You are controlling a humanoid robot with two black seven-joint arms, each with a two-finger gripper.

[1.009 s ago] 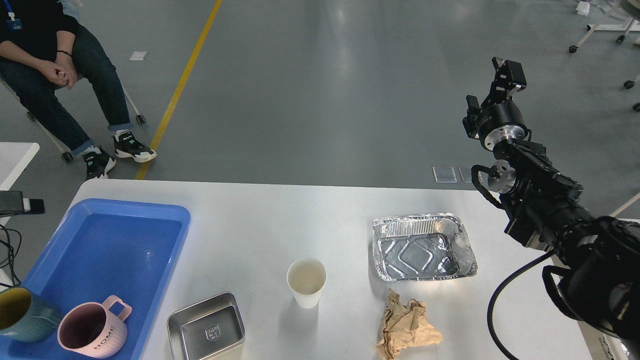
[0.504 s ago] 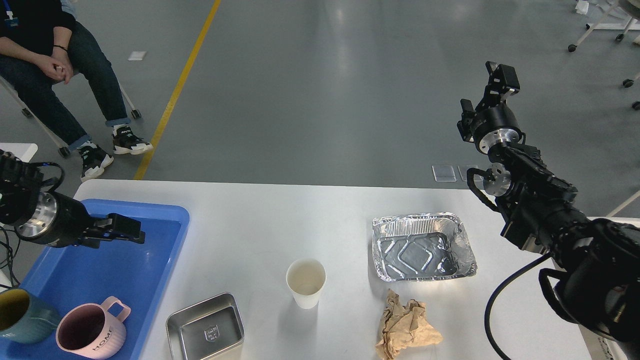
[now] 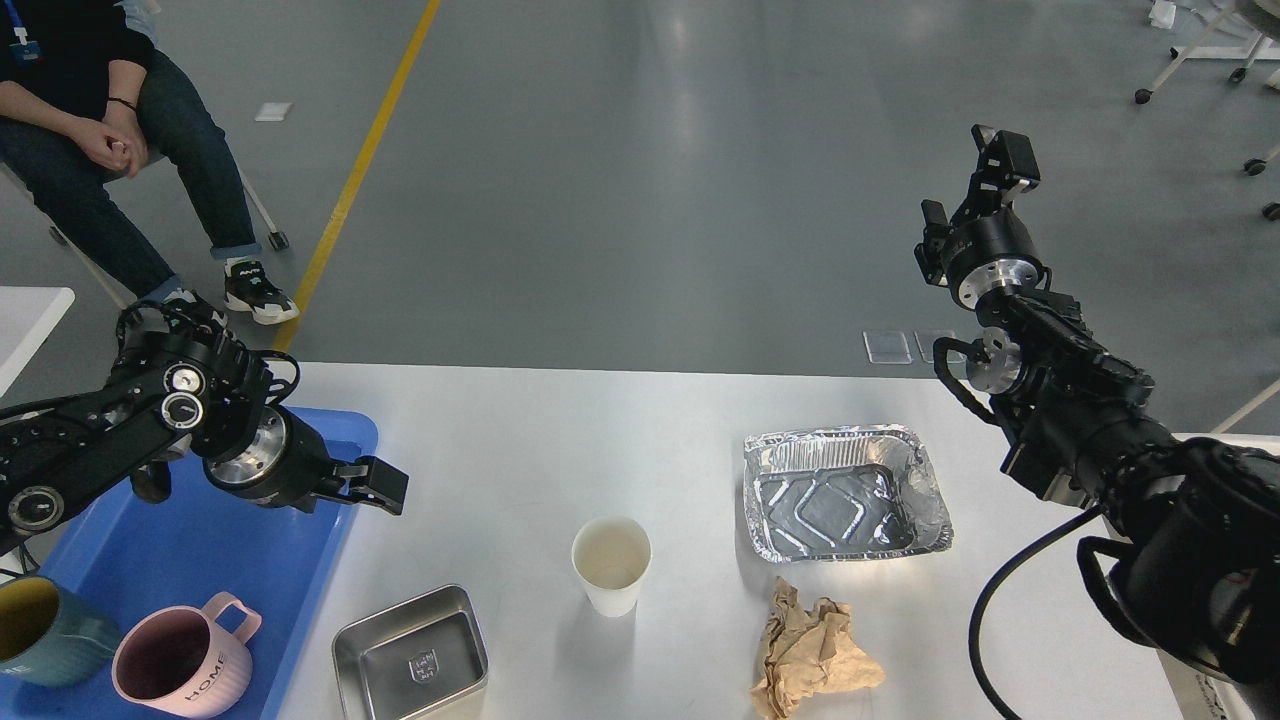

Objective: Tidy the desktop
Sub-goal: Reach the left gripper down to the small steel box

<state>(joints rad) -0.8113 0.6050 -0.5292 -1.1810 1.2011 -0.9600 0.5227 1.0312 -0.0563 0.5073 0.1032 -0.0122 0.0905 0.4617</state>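
Observation:
The white desktop (image 3: 560, 440) fills the lower half of the view. On it stand a white paper cup (image 3: 611, 563), an empty foil tray (image 3: 845, 495), a crumpled brown paper (image 3: 812, 655) and a small steel tray (image 3: 412, 655). My left gripper (image 3: 385, 485) hangs above the right rim of the blue tray (image 3: 200, 540), left of the cup. It holds nothing that I can see, and its fingers cannot be told apart. My right gripper (image 3: 1003, 152) is raised high beyond the table's far right edge and has its fingers spread open.
A pink mug (image 3: 175, 665) and a teal mug (image 3: 45, 630) stand in the blue tray's near end. A person (image 3: 100, 130) sits on a chair at the far left, beyond the table. A small white table (image 3: 30, 310) is at the left edge.
My left arm has come in from the left and moved right, from over the blue tray to its right rim. My right arm has barely moved.

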